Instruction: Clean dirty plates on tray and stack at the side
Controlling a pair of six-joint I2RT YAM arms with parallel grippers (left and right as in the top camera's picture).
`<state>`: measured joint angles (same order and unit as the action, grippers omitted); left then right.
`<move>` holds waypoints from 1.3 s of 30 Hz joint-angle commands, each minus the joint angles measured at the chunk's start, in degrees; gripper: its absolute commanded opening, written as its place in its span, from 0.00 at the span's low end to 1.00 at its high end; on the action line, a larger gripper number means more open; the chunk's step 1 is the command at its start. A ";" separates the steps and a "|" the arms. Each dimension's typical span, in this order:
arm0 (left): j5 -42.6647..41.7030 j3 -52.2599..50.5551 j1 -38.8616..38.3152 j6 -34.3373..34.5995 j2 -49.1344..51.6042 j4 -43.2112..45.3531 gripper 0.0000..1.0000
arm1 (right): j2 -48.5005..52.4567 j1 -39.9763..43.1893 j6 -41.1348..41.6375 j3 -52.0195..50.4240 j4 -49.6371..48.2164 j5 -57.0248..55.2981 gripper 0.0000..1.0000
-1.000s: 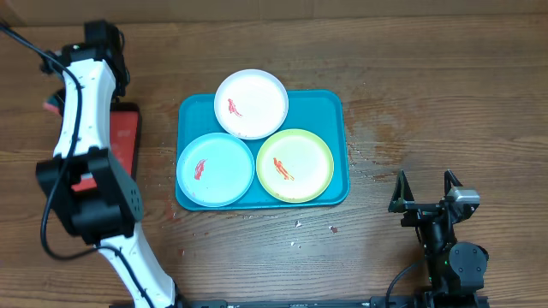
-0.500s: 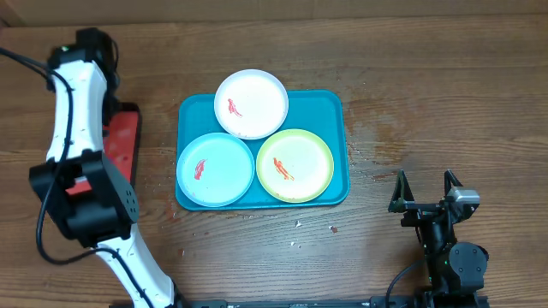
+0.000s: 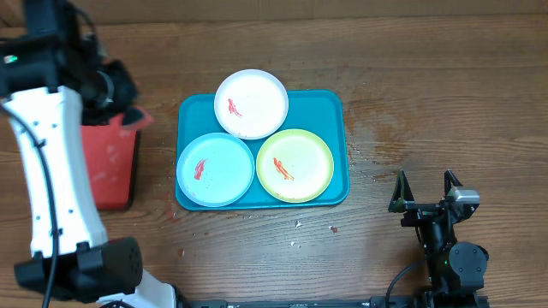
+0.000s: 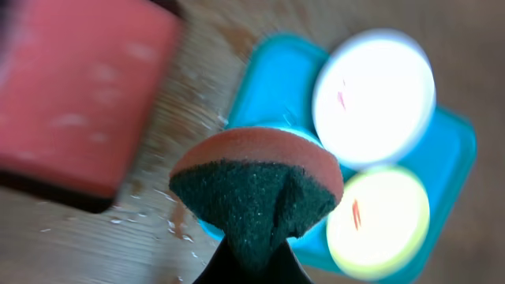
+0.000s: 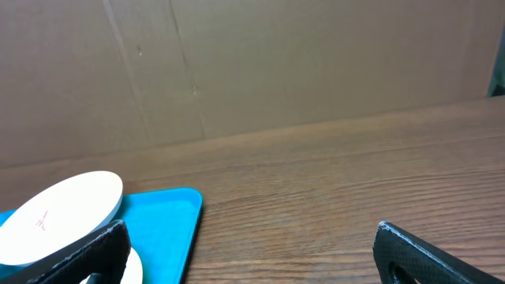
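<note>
Three dirty plates lie on the teal tray (image 3: 330,111), each with a red-orange smear: a white plate (image 3: 251,103) at the back, a light blue plate (image 3: 215,169) front left, a yellow-green plate (image 3: 294,165) front right. My left gripper (image 3: 128,115) hovers left of the tray, shut on an orange sponge (image 4: 256,189) with its dark green scouring side toward the wrist camera. That sponge hides most of the blue plate in the left wrist view. My right gripper (image 3: 424,192) rests open and holds nothing, near the front edge, right of the tray.
A smaller red tray (image 3: 107,162) with a dark rim sits left of the teal tray, partly under my left arm. Small crumbs and wet spots dot the wooden table (image 3: 445,103) around the teal tray. A cardboard wall (image 5: 276,63) stands behind.
My left arm has risen from the red tray and swung right toward the teal tray, carrying the sponge. The right arm and the plates have not moved.
</note>
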<state>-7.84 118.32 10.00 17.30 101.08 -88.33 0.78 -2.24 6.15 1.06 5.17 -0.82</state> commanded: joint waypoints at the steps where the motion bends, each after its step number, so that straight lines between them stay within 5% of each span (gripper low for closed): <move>1: -8.31 -7.67 -5.05 -7.04 2.10 1.42 0.04 | -0.61 0.22 -0.22 -0.59 -0.37 0.07 1.00; 10: -7.54 -30.64 -15.34 -1.81 2.54 20.59 0.04 | -0.61 0.22 -0.22 -0.59 -0.37 0.07 1.00; 24: -5.75 -52.39 -17.66 2.62 2.64 44.87 0.04 | -0.61 0.24 -0.22 -0.59 -0.37 0.07 1.00; 26: -5.75 -54.69 -18.14 2.67 2.64 47.56 0.11 | -0.61 0.22 -0.22 -0.59 -0.37 0.07 1.00; 29: -4.26 -55.56 -18.32 2.67 2.64 48.52 0.24 | -0.61 0.24 -0.22 -0.59 -0.37 0.07 1.00; 39: -2.29 -38.91 -18.01 1.97 -0.76 35.34 0.24 | -0.61 0.24 -0.24 -0.59 -0.37 0.07 1.00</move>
<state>-11.40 71.18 -7.94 19.55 103.53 -50.11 0.80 -2.24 6.15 1.06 5.19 -0.82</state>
